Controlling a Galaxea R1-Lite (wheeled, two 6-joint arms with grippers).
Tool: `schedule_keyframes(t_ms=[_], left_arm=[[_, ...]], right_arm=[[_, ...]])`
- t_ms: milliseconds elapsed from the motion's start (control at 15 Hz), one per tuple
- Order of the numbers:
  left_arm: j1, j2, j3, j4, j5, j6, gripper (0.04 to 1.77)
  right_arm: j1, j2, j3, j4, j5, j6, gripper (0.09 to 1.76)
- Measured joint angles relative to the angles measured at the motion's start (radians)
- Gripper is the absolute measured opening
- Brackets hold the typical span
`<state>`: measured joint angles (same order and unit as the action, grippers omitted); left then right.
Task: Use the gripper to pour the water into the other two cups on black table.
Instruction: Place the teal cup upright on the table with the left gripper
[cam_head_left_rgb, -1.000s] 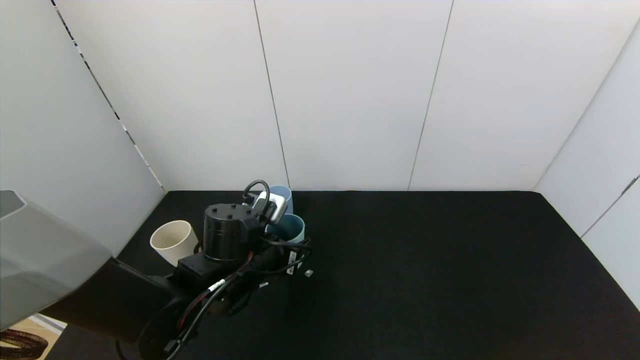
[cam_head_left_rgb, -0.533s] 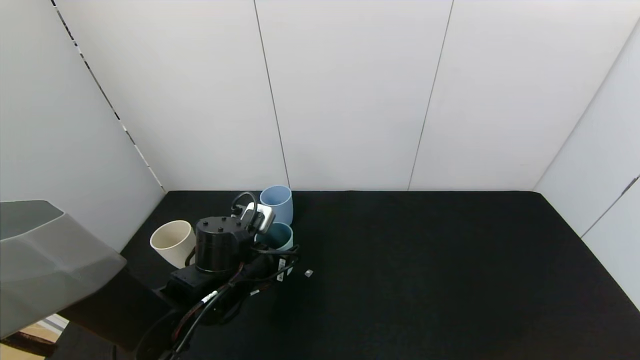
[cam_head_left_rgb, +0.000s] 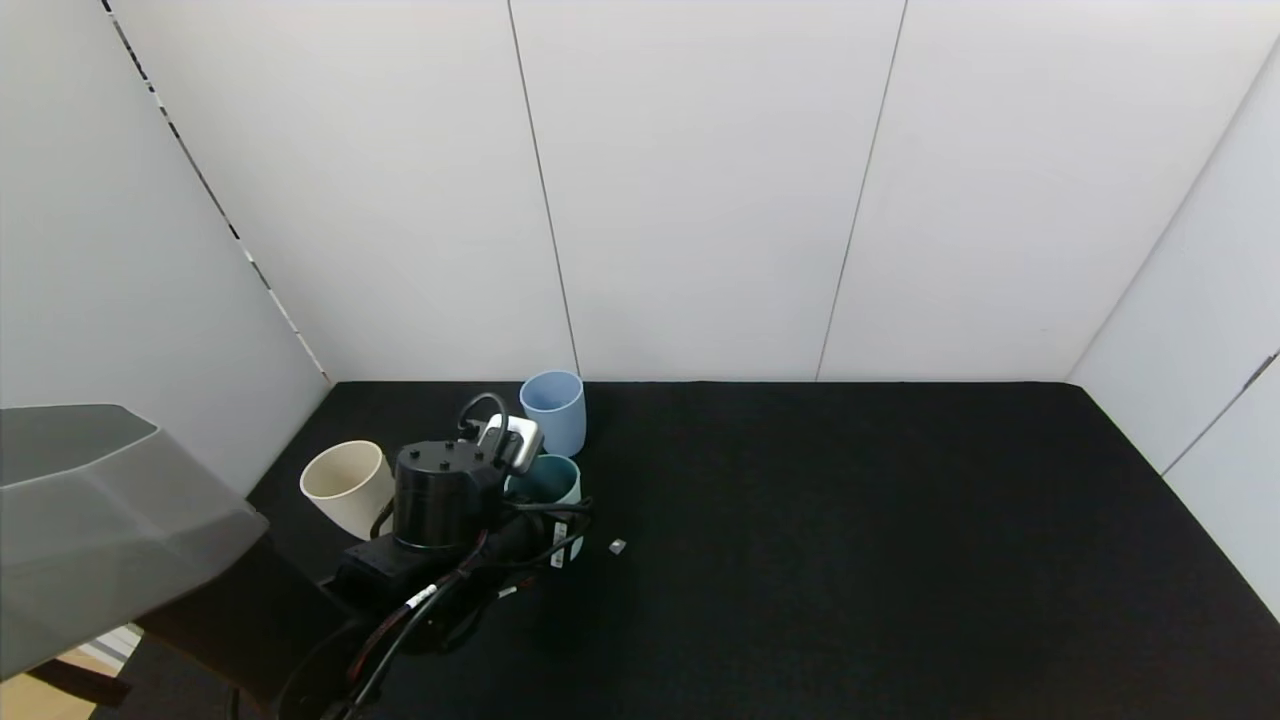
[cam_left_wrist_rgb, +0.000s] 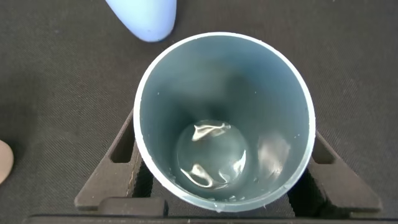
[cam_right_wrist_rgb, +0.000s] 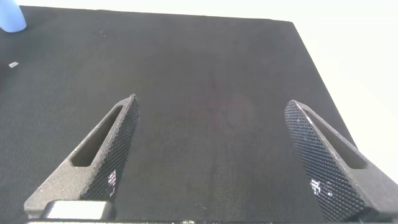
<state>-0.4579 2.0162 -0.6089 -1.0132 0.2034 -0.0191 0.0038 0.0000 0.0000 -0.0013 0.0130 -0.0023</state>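
Left gripper (cam_left_wrist_rgb: 224, 171) grasps teal cup (cam_left_wrist_rgb: 224, 118), water visible inside, beside blue cup (cam_head_left_rgb: 553, 410); right gripper (cam_right_wrist_rgb: 217, 155) spread wide

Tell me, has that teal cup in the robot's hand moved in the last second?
Yes. The teal cup, held by the left hand, has shifted nearer and leftward, away from the light blue cup, which is now uncovered.

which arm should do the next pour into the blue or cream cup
Left. Its claw brackets the teal cup of water, with the light blue cup and cream cup beside it. The right claw hangs open over bare black table.
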Motion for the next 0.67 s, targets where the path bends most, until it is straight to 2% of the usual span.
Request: schedule_keyframes(t_ms=[667], left_arm=[[0.0, 0.066, -0.013, 0.001, 0.018, 0.001, 1.17]], right_arm=[[0.0, 0.0, 0.0, 0.0, 0.0, 0.0, 1.71]])
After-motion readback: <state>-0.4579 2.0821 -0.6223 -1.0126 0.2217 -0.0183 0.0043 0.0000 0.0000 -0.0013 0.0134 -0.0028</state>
